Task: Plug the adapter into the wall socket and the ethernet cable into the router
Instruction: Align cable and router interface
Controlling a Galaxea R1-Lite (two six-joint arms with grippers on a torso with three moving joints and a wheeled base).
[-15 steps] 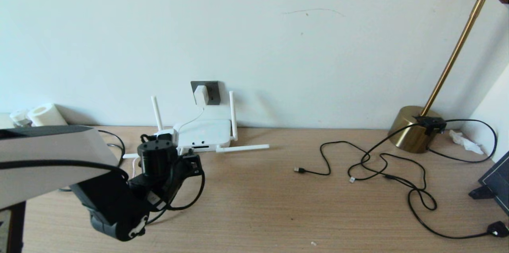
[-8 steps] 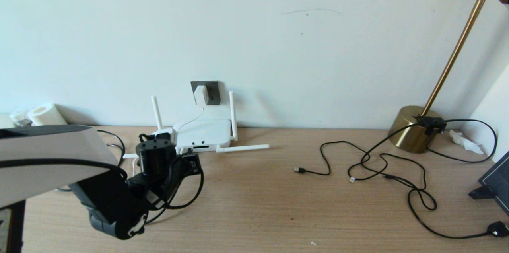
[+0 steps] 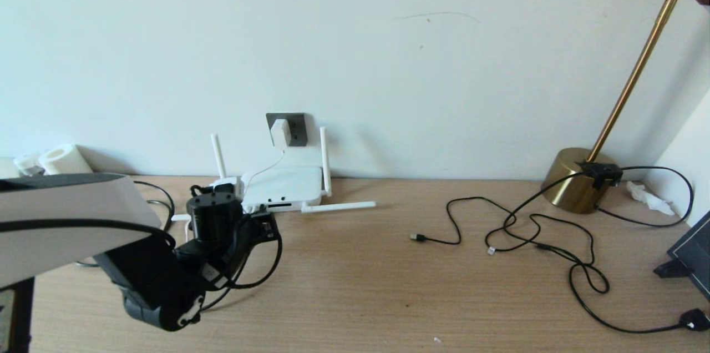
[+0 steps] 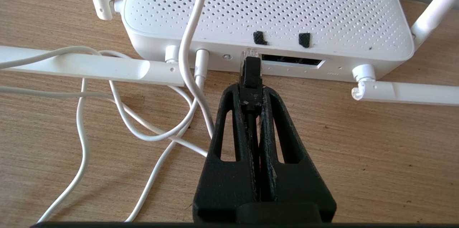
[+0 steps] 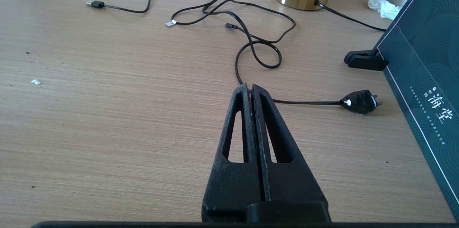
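Note:
The white adapter (image 3: 281, 132) sits on the dark grey wall socket (image 3: 295, 128), its thin white cord (image 4: 189, 38) running down over the router (image 3: 285, 183). My left gripper (image 4: 251, 90) is shut on the black plug of the ethernet cable (image 4: 251, 74). The plug's clear tip meets the router's (image 4: 265, 9) rear edge at the left end of the dark port strip (image 4: 294, 60); how deep it sits I cannot tell. The cable loops back under my left gripper (image 3: 264, 221). My right gripper (image 5: 251, 89) hovers shut and empty over the table at the right, outside the head view.
Two router antennas (image 4: 93, 67) lie flat on the table on either side of the plug. Thin black cords (image 3: 527, 225) sprawl at the right, beside a brass lamp base (image 3: 577, 178), a black plug (image 5: 360, 101) and a dark box (image 5: 423, 77). White rolls (image 3: 64, 160) stand far left.
My left arm has crept a little to the left with the ethernet plug held. Nothing else has moved.

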